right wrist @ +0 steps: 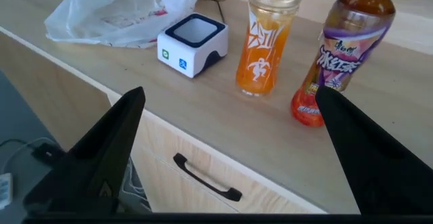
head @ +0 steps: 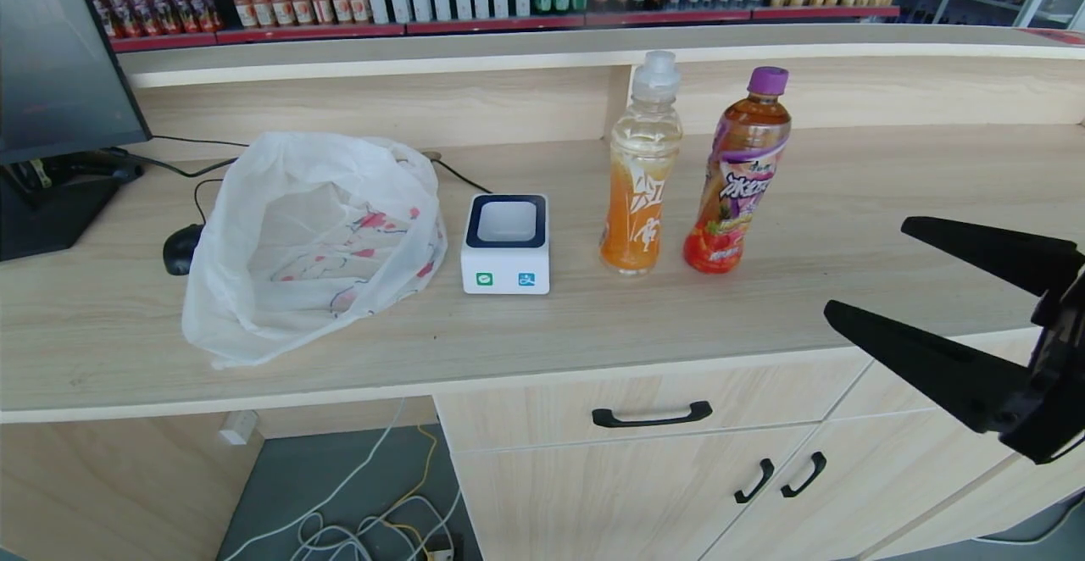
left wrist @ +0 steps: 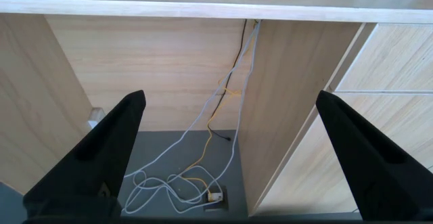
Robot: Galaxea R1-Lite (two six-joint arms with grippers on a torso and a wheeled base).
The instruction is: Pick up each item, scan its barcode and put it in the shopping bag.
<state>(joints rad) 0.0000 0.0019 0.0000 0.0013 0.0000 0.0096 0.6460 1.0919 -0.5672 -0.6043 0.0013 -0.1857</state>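
Head view: the bag (head: 314, 247) lay slumped at centre left of the frame, its mouth gaping toward the robot, likely so items could drop straight in. The scanner (head: 506, 243) sat just beside it at the centre, window up, between bag and bottles, which should keep each carry short. The orange bottle (head: 642, 171) and the purple-cap bottle (head: 739, 180) stood upright right of centre, close but apart, neither bagged yet. The right claw (head: 865, 267) hung at lower right, fingers spread and empty, off the front edge of the counter (head: 890, 197). Both labels bore large print, the orange one a running figure. Two small icons marked the scanner's front.

Left wrist view: the left claw (left wrist: 230, 95) was released, holding nothing, low before the counter's underside and above floor cables (left wrist: 203, 126), probably parked.

Right wrist view: the right claw's (right wrist: 230, 92) open fingers framed both bottles. The purple-cap bottle (right wrist: 342, 61) was closer to one finger, so it looked the likelier first pick.
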